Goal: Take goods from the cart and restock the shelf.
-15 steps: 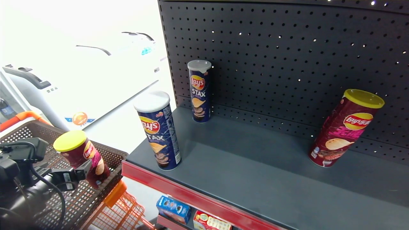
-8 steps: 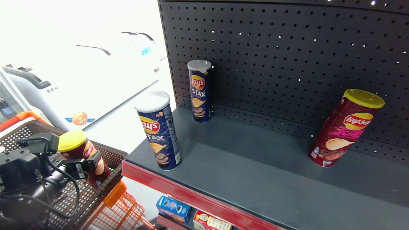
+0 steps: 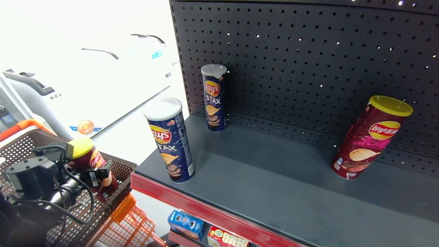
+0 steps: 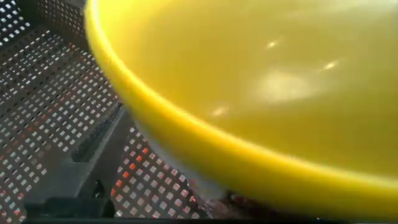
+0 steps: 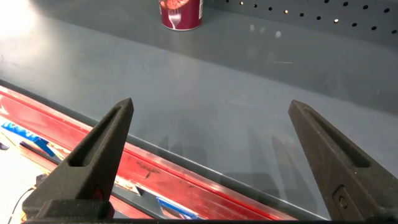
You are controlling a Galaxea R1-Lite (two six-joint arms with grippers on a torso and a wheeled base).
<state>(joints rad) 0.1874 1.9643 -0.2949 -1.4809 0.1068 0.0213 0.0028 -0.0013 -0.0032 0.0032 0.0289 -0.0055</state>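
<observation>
A maroon chip can (image 3: 92, 160) with a yellow lid leans in the brown mesh cart (image 3: 118, 187) at the lower left. My left gripper (image 3: 81, 162) is open and straddles its upper part, with one finger (image 3: 99, 171) across the front. In the left wrist view the yellow lid (image 4: 261, 87) is very close, beside one dark finger (image 4: 81, 168). My right gripper (image 5: 211, 162) hangs open and empty over the front of the grey shelf (image 5: 249, 93). On the shelf (image 3: 274, 178) stand two blue cans (image 3: 169, 140) (image 3: 214, 97), and another maroon can (image 3: 370, 137) stands near the pegboard.
A red strip (image 3: 205, 212) runs along the shelf's front edge. Boxed goods (image 3: 187, 223) sit on the shelf below. The black pegboard (image 3: 308, 61) backs the shelf. There is free room between the blue cans and the upright maroon can. A white freezer (image 3: 85, 92) stands behind the cart.
My left gripper has moved further forward around the can in the cart. The shelf's cans have not moved.
</observation>
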